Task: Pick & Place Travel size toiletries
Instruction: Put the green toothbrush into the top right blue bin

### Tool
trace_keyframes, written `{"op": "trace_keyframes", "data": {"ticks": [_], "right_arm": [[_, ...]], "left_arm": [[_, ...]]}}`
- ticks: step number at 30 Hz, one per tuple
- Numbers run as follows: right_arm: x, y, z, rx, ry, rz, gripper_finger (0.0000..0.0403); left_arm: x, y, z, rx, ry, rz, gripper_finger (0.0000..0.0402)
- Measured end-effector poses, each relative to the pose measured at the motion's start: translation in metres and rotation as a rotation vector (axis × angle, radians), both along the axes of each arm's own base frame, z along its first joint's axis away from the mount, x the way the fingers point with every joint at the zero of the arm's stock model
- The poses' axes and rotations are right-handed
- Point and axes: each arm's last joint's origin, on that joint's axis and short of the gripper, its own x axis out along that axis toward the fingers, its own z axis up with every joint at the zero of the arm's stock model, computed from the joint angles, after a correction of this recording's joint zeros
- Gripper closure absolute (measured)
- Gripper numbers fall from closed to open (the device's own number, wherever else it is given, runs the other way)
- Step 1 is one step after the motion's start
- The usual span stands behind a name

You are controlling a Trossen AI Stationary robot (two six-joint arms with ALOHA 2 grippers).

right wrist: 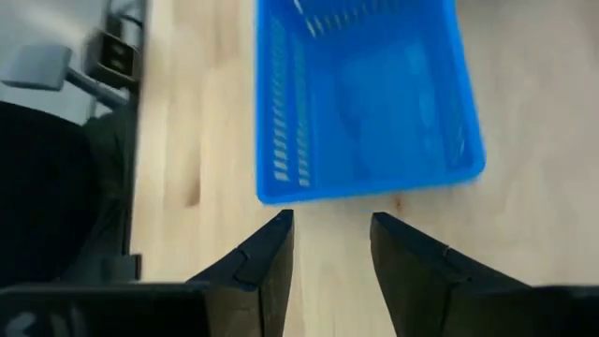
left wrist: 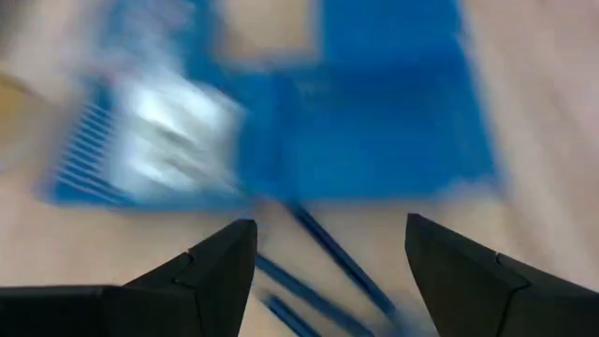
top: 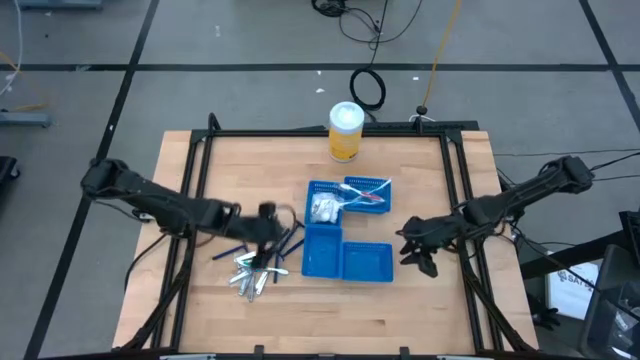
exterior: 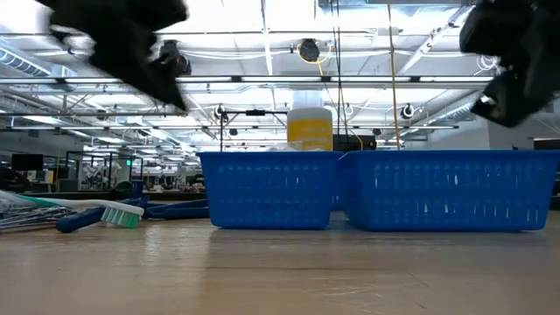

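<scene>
Approx. half done: white packets (top: 322, 208) and toothbrushes (top: 368, 191) already in trays (top: 345, 262). Loose toiletries (top: 262, 262) left just below left gripper (top: 268, 225), released, empty; right gripper (top: 412, 254) idle, released.

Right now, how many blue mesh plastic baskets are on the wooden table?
4: one holding white packets, one holding toothbrushes, one nearer the left arm's side, one before the right gripper. None seems hidden.
</scene>
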Motion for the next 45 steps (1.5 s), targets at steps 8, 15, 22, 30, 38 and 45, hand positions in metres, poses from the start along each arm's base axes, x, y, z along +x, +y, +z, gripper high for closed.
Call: {"op": "trace_keyframes", "data": {"ticks": [8,15,22,30,38,45], "right_arm": [[-0.005,-0.010,0.022,-0.258,-0.292,-0.052,0.0271],[0.000,-0.009,0.035,-0.324,-0.456,-0.029,0.0271],[0.002,-0.008,0.041,-0.383,-0.545,0.013,0.0271],[0.003,-0.008,0.042,-0.396,-0.564,0.021,0.0271],[0.003,-0.008,0.042,-0.397,-0.563,0.022,0.0271],[0.003,-0.008,0.042,-0.398,-0.560,0.023,0.0271]], "left_arm": [[-0.024,-0.041,-0.021,-0.113,0.240,-0.016,0.0133],[-0.021,-0.051,-0.039,-0.093,0.315,-0.005,0.0133],[-0.017,-0.052,-0.062,-0.047,0.423,0.010,0.0133],[-0.017,-0.051,-0.078,-0.031,0.523,0.068,0.0133],[-0.016,-0.052,-0.085,-0.002,0.556,0.043,0.0145],[-0.016,-0.052,-0.085,-0.002,0.559,0.037,0.0235]]}}
